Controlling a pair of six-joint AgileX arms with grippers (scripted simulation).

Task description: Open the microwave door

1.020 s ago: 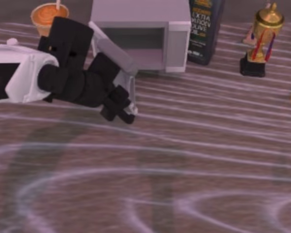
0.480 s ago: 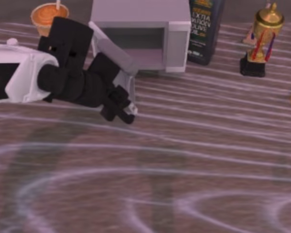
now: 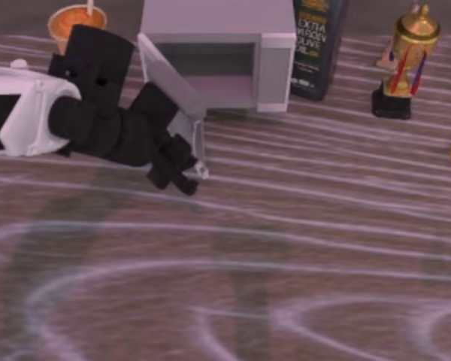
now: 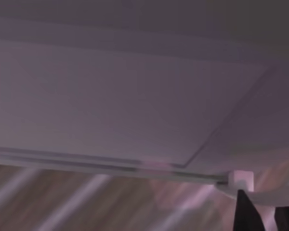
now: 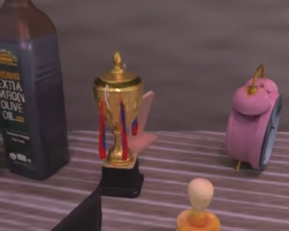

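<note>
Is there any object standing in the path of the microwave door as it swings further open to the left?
Nothing visible blocks it. The left gripper is at the microwave door handle; the orange cup stands farther back-left.

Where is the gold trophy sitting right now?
In the top view the gold trophy stands at the table's far right, just right of the dark olive-oil bottle beside the microwave.

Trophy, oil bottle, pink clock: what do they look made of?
Gold trophy cup: looks like polished metal with bright highlights, on a matte black base, with red and blue ribbons, likely fabric. Dark olive-oil bottle: could be tinted glass or plastic; faint sheen, printed label. Pink alarm clock: smooth, probably plastic or painted body, glossy face, brass-coloured handle.
</note>
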